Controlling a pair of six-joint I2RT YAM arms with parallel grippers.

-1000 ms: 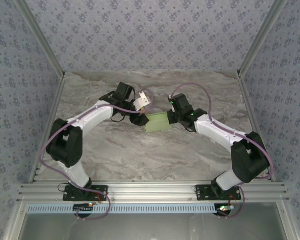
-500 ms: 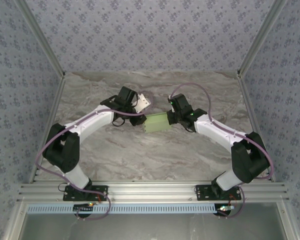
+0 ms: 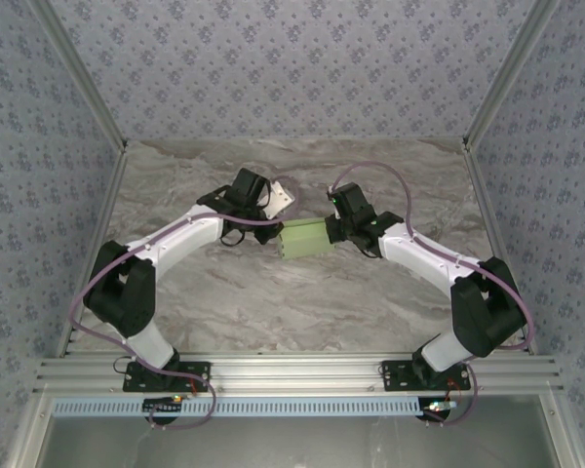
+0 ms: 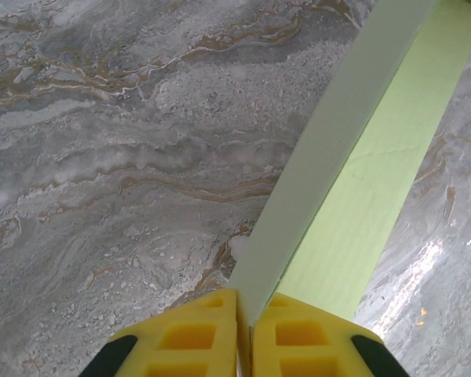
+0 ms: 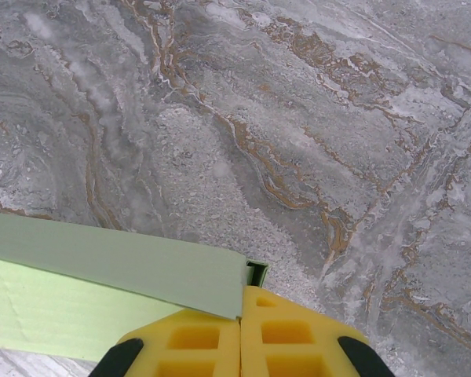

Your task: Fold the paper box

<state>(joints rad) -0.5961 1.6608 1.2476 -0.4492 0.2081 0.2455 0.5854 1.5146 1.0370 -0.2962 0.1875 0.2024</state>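
The box [image 3: 305,237] is at the centre of the top view, above the marble counter [image 3: 273,302], gripped at both ends. The left pincer [image 3: 277,234] is clamped on its left end, pinching a pale card wall that runs to the upper right in the left wrist view. The right pincer [image 3: 333,232] is clamped on the right end.

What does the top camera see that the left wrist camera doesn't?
Top camera: the whole left arm and right arm, the right gripper and left gripper each pinching an end of the paper box, and patterned walls. Left wrist camera: its yellow fingers shut on the box's edge, close up. Both: the green box and the marble table.
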